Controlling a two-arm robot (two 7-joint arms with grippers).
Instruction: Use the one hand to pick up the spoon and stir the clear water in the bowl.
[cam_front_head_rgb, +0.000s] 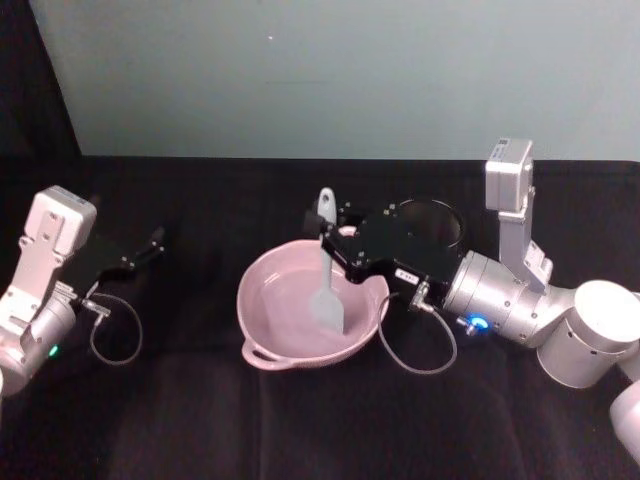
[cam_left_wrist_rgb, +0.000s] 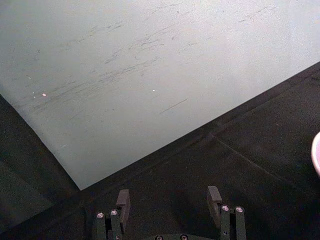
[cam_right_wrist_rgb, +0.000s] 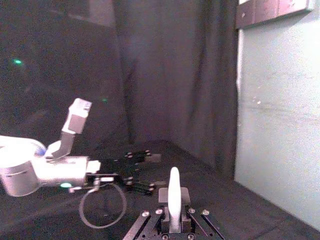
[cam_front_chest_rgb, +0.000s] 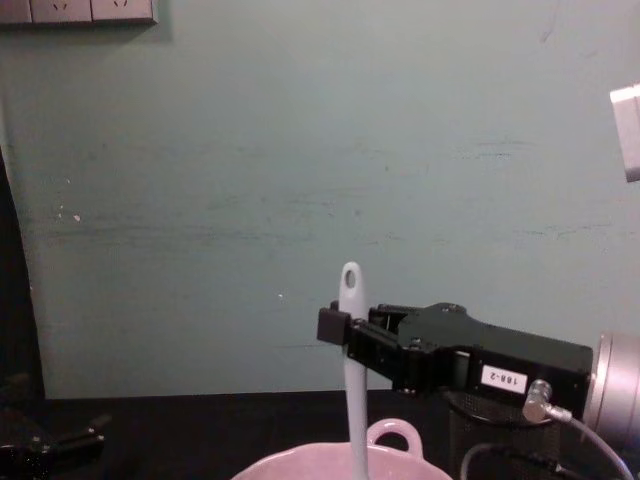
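- The right gripper (cam_front_head_rgb: 330, 238) is clamped on the spoon (cam_front_head_rgb: 327, 300), high on its handle, above the far side of the pink bowl (cam_front_head_rgb: 300, 362).
- The spoon stands nearly upright, holed end up. Its flat blade points down inside the bowl, directly beneath the gripper.
- Stirring likely means sweeping the blade around within the rim.
- The left gripper (cam_front_head_rgb: 148, 248) rests well apart on the left, fingers spread, holding nothing.

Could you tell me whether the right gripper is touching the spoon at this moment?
Touching. The chest view shows the right gripper with its jaws shut on the spoon, just below the handle's hole.
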